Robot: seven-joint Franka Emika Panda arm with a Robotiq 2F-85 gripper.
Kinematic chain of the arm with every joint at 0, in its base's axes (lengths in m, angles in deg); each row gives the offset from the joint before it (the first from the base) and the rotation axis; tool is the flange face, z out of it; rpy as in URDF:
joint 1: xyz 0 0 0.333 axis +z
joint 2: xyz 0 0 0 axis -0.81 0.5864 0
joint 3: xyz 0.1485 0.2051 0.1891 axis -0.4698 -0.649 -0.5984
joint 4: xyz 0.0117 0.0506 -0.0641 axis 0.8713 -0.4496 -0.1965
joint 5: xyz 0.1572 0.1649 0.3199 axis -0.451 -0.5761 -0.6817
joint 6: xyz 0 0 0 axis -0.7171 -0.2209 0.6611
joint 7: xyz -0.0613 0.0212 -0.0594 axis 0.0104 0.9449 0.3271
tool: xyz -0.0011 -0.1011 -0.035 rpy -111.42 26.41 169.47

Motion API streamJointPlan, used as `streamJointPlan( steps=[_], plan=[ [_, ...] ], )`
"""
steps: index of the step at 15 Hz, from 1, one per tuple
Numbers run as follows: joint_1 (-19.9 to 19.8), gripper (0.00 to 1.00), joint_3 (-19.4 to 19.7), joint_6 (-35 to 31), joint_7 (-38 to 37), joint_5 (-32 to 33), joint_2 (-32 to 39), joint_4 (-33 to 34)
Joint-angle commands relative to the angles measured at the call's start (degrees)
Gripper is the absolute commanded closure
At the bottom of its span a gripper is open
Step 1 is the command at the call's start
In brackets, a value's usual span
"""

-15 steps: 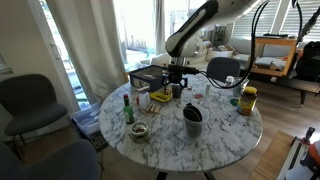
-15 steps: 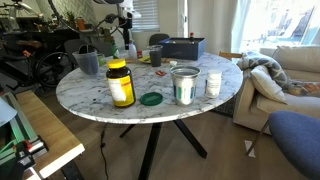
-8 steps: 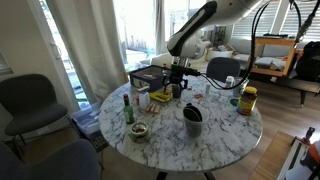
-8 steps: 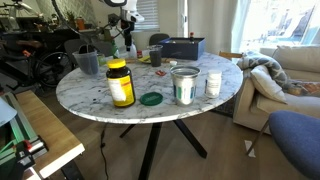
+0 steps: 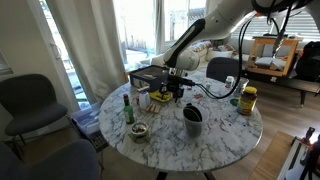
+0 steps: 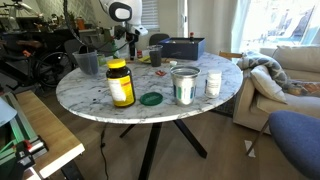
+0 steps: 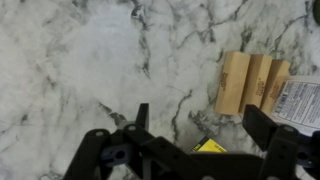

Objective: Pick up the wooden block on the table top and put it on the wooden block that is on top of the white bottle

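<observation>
The wooden block (image 7: 250,82) lies flat on the marble table (image 7: 80,50), just beside a white label (image 7: 298,100); the gripper (image 7: 197,116) hovers above, jaws apart and empty; centre both jaws across the block's narrow sides before descending.

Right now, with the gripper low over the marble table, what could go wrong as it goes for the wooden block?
1. In the wrist view the wooden block lies off to one side of the open gripper, not between its fingers; closing here would likely miss.
2. A labelled item sits right beside the block, so a finger sliding in could knock it.
3. A yellow object lies close under the gripper and might get pushed.
</observation>
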Motion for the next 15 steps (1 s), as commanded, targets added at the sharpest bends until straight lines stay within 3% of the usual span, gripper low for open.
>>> streamJointPlan(
  steps=[1, 2, 3, 4, 6, 7, 8, 10, 11, 12, 15],
  plan=[
    [0.18, 0.13, -0.64, -1.71, 0.34, -2.14, 4.57, 4.83],
    [0.17, 0.14, -0.89, -1.5, 0.22, -2.34, 5.86, 6.36],
    [0.3, 0.23, -0.95, -1.13, 0.05, -2.19, 6.77, 7.48],
    [0.5, 0.2, -0.99, -0.74, -0.26, -1.96, 7.95, 8.72],
    [0.77, 0.29, -1.11, -0.83, -0.42, -1.72, 9.54, 10.43],
    [0.83, 0.27, -1.19, -0.69, -0.46, -1.69, 10.24, 11.21],
    [0.91, 0.35, -1.2, -0.62, -0.71, -1.66, 10.91, 11.96],
    [1.08, 0.35, -1.21, -0.49, -0.96, -1.53, 12.06, 13.21],
    [1.15, 0.42, -1.21, -0.45, -1.1, -1.45, 12.48, 13.73],
    [1.26, 0.38, -1.15, -0.42, -1.33, -1.36, 12.86, 14.17],
    [1.33, 0.41, -1.27, -0.48, -1.76, -1.4, 13.41, 15.04]
  ],
)
